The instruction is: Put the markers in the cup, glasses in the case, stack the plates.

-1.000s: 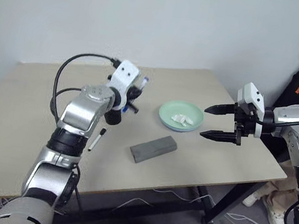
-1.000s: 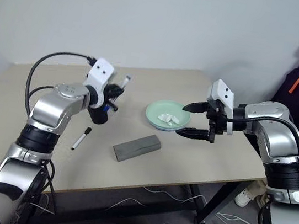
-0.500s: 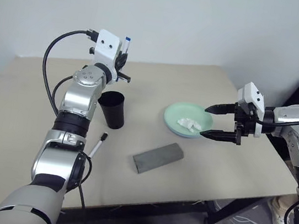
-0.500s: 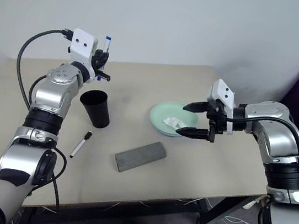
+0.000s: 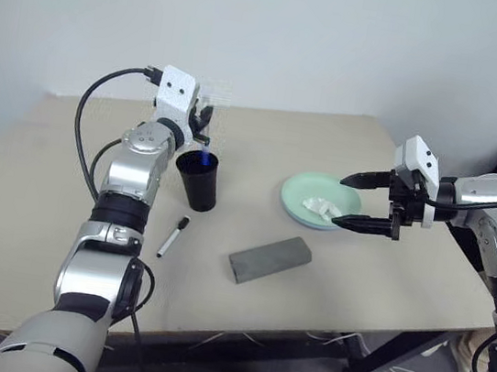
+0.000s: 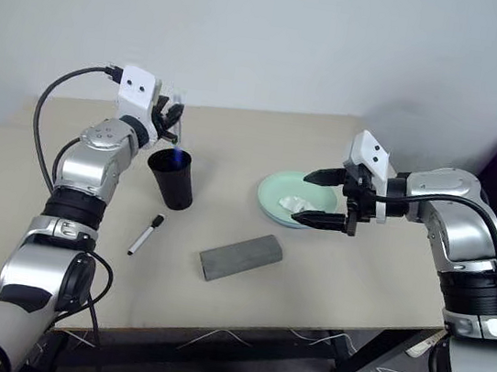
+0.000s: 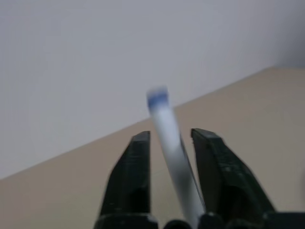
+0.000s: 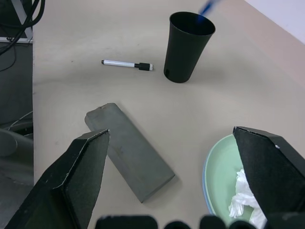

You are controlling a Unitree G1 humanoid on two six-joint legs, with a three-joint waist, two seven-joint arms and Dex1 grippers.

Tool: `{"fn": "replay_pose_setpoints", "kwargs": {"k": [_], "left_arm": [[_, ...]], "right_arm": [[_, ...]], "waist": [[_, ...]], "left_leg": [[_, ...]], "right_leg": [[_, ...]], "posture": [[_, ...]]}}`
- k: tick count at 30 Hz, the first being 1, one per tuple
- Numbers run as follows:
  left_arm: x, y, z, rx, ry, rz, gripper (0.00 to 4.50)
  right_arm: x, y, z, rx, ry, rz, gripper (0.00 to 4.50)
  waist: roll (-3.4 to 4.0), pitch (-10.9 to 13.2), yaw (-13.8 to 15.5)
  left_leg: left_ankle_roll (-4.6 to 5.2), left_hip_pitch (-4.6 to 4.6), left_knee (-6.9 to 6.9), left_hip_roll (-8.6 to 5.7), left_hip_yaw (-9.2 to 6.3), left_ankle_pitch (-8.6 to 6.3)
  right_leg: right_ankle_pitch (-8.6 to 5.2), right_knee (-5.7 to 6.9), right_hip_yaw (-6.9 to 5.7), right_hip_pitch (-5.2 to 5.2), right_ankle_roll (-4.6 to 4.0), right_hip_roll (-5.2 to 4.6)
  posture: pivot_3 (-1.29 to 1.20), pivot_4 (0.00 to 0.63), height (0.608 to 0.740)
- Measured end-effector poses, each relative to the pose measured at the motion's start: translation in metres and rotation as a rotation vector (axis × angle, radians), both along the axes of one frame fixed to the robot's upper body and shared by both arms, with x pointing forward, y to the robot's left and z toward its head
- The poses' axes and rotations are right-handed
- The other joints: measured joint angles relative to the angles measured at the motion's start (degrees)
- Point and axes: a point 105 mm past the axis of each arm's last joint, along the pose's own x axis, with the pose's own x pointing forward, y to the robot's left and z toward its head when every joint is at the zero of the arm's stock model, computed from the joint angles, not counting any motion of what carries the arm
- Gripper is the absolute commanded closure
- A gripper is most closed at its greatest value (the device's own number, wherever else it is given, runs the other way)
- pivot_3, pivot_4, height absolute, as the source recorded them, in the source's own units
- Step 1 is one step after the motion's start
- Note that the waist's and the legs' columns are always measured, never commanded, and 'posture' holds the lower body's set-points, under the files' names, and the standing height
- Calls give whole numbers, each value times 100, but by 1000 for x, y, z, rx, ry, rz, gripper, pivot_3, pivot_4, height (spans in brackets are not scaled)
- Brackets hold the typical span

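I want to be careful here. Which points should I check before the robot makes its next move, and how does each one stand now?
1. Cup upright: ok.
2. Blue-capped marker over the cup: ok. It hangs loose between the open fingers of the left gripper, with its lower end at the cup's mouth.
3. Black-capped marker in the cup: not ok. It lies on the table beside the cup.
4. Plates stacked: ok. The mint green plate sits on the light blue plate, with a crumpled tissue in it.
5. Right gripper free: ok. It is open, at the plates.
6. Glasses in the case: cannot tell, the lid is closed.
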Motion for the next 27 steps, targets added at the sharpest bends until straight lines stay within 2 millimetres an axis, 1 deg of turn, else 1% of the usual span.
{"fn": "replay_pose_setpoints", "kwargs": {"k": [6,11,14,18,20,22,24,25,27], "left_arm": [[-5,0,-16,-4,44,-5,12],[-8,0,-18,0,52,-4,12],[-11,4,-12,13,58,-11,12],[-19,16,-1,21,117,-25,12],[-32,21,1,49,195,-66,12],[-52,36,1,131,298,-79,12],[-65,44,2,179,361,-72,12],[-69,45,1,192,386,-75,12],[-79,49,-8,192,460,-80,12]], "right_arm": [[0,0,0,1,0,-1,0],[0,0,0,1,0,-1,0],[0,0,0,1,-1,0,0],[0,0,0,1,-1,0,0],[0,1,1,3,-2,4,0],[0,0,0,2,0,1,0],[0,0,0,2,0,-1,0],[-1,0,0,3,0,1,0],[-1,0,0,2,0,0,0]], "waist": [[0,0,-20],[0,0,-19],[0,0,-18],[0,-1,-28],[0,0,-50],[1,0,-127],[1,0,-170],[1,0,-171],[2,0,-174]], "left_leg": [[1,1,-2,3,-5,1],[1,-6,-2,-4,-4,1],[1,-8,-1,-6,-7,1],[1,-7,-2,-4,-7,1],[1,-8,-3,-3,-7,1],[1,-6,-7,-2,-6,0],[1,-3,-7,-3,-12,0],[1,-1,-7,-2,-13,0],[1,3,-6,-2,-12,1]], "right_leg": [[1,8,2,-2,-2,7],[2,0,10,-2,-2,2],[2,-2,10,-2,-2,1],[1,1,9,-3,-2,2],[1,2,10,-6,-2,3],[-1,5,10,-7,-3,4],[-2,5,7,-3,-3,3],[-2,5,7,-1,-3,3],[-5,6,8,0,-6,3]], "posture": [[0,0,727],[0,0,727],[0,0,727],[0,0,727],[0,0,727],[0,0,727],[0,0,727],[0,0,727],[0,0,727]]}}
